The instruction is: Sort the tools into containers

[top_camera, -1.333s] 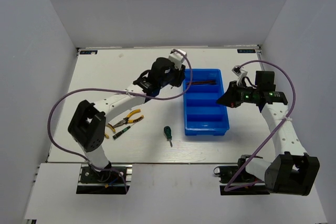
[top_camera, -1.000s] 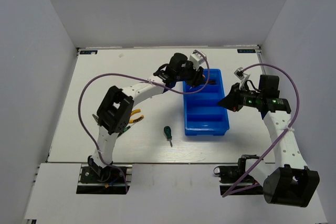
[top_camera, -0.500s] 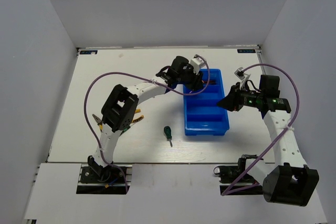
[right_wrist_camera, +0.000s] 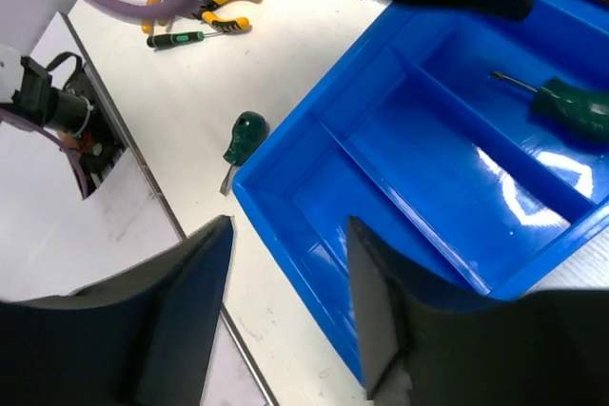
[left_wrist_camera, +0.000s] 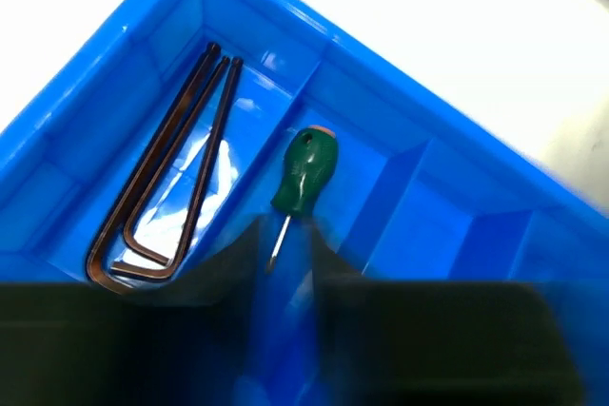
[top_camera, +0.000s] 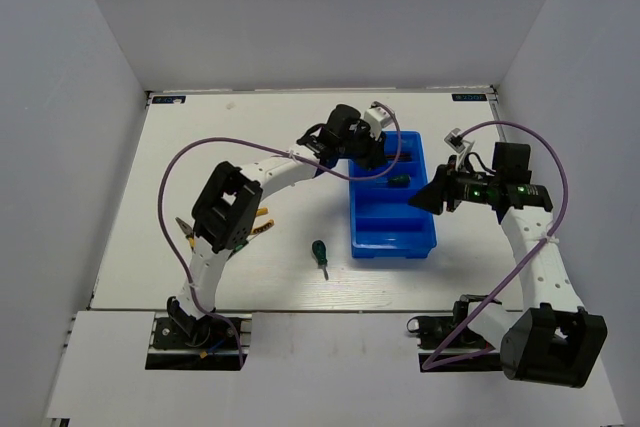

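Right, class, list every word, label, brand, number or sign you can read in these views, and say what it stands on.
Nothing here is legible.
Left sticker at the table's far edge: too small to read.
Right sticker at the same edge: too small to read.
Blue tray and green-handled screwdriver: no markings show.

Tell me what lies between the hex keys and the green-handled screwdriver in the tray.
Only a blue divider wall; the hex keys lie on one side, the screwdriver on the other. The left wrist view shows it.
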Robot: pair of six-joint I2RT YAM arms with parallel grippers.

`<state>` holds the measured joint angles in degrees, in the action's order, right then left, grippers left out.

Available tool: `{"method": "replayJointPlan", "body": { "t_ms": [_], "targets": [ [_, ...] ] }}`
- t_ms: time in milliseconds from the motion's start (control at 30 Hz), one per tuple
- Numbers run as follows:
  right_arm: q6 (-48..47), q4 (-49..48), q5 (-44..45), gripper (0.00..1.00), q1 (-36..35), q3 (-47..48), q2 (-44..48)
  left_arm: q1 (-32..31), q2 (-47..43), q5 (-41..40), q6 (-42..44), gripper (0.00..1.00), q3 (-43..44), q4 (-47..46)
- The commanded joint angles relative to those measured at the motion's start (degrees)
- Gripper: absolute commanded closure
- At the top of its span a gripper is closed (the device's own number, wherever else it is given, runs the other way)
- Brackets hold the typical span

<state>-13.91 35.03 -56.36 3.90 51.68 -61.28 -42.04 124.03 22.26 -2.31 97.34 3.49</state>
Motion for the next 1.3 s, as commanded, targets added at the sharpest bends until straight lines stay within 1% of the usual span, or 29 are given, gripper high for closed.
{"method": "replayJointPlan", "body": {
  "t_ms": [0,33,67,100,133,167,200,233,267,300,333,367,400,433,467,500,533,567,600,633,667,700,733,767,833,900,1000,1100,1267],
  "targets": [
    [-2.16,1.0,-2.44,0.47,-0.03,0.96,0.45,-0.41,-7.64,1.47,0.29,0.8,-0.12,-0.93],
    [-2.52,1.79,-3.75,0.6,-0.82,1.05,0.37,-0.41,-9.57,0.51,-0.24,0.92,-2.22,-1.46],
    [-2.87,1.97,-4.28,0.69,-1.26,1.31,0.37,-0.41,-14.47,-0.72,-0.24,1.0,-3.11,-0.86],
    [-3.75,2.15,-4.29,0.77,-1.96,1.58,0.02,-0.41,-17.3,-5.86,-0.24,1.0,-3.99,0.11],
    [-4.1,3.28,-2.2,0.88,-3.71,1.67,-0.24,-0.41,-20.29,-8.61,-1.11,1.0,-6.87,1.07],
    [-4.54,3.03,0.35,0.88,-7.21,1.84,-0.77,0.37,-26.23,-15.34,-2.51,0.92,-10.55,3.43],
    [-4.37,2.6,1.94,0.88,-10.63,1.84,-1.47,0.99,-29.25,-19.32,-4.96,0.76,-12.51,5.46],
    [-3.67,1.29,6.13,0.85,-12.67,2.02,-2.96,2.13,-31.98,-23.19,-8.64,0.63,-14.27,8.0],
    [-3.23,0.66,7.91,0.83,-19.13,2.89,-3.93,2.14,-34.44,-27.14,-8.68,0.57,-15.94,13.68],
    [-3.31,0.83,10.45,0.82,-21.63,4.38,-5.16,3.01,-36.73,-31.01,-8.68,0.44,-19.96,16.18],
    [-2.36,1.27,14.57,0.8,-23.92,5.44,-8.91,3.8,-41.62,-31.05,-7.9,0.4,-22.52,17.94],
    [-2.17,1.8,16.44,0.8,-31.16,7.45,-10.34,3.81,-44.28,-34.97,-5.89,0.38,-28.2,21.35],
    [-1.74,2.06,21.24,0.76,-33.85,9.82,-11.75,3.81,-47.36,-37.62,-5.87,0.38,-32.0,22.0],
    [-1.04,2.33,26.25,0.76,-36.4,10.89,-15.76,3.81,-50.87,-40.08,-5.26,0.33,-36.21,22.0],
    [-0.42,1.72,30.48,0.71,-43.12,13.42,-17.02,4.33,-58.38,-45.5,-5.25,0.29,-44.26,20.26],
    [2.02,1.02,32.61,0.65,-45.02,15.88,-18.69,4.34,-62.2,-48.34,-5.25,0.24,-48.17,19.11],
    [4.48,1.36,37.67,0.63,-48.86,19.39,-22.27,4.95,-65.81,-51.15,-5.25,0.21,-51.6,17.8],
    [7.55,1.8,39.99,0.61,-50.64,21.16,-26.31,4.95,-69.06,-55.35,-5.25,0.18,-53.99,17.78],
    [9.06,3.37,43.84,0.5,-53.36,24.92,-30.53,4.95,-73.88,-56.7,-5.77,0.16,-53.92,20.05],
    [13.43,4.51,47.88,0.5,-55.82,28.7,-32.74,4.95,-75.93,-57.67,-6.56,0.16,-53.23,21.03],
    [15.47,6.7,49.83,0.48,-56.71,30.39,-34.59,4.95,-78.13,-59.94,-6.57,0.16,-53.74,21.04],
    [17.15,6.9,50.72,0.47,-58.38,32.41,-39.4,4.95,-80.41,-61.18,-6.57,0.16,-54.96,21.04],
    [18.64,7.07,53.0,0.45,-59.0,33.47,-40.58,4.95,-84.61,-61.81,-6.05,0.16,-56.54,17.82],
    [22.31,7.33,55.54,0.45,-59.44,34.09,-41.89,4.95,-85.87,-61.81,-4.83,0.16,-57.6,17.78],
    [23.4,7.6,59.77,0.4,-60.33,35.15,-45.15,4.95,-86.67,-61.81,-4.81,0.16,-57.61,18.39],
    [23.84,7.51,60.31,0.36,-60.15,35.07,-46.56,4.95,-87.29,-60.51,-1.76,0.15,-57.61,17.87],
    [23.32,7.95,61.72,0.34,-60.06,34.98,-46.3,4.95,-85.28,-57.07,0.1,0.15,-57.61,17.26],
    [23.23,8.22,61.11,0.34,-60.06,33.67,-46.21,4.95,-84.39,-52.25,1.51,0.15,-57.61,16.73],
    [24.63,7.52,57.33,0.34,-60.15,31.11,-48.58,4.95,-85.08,-51.62,2.04,0.15,-57.61,16.73]
  ]
}}
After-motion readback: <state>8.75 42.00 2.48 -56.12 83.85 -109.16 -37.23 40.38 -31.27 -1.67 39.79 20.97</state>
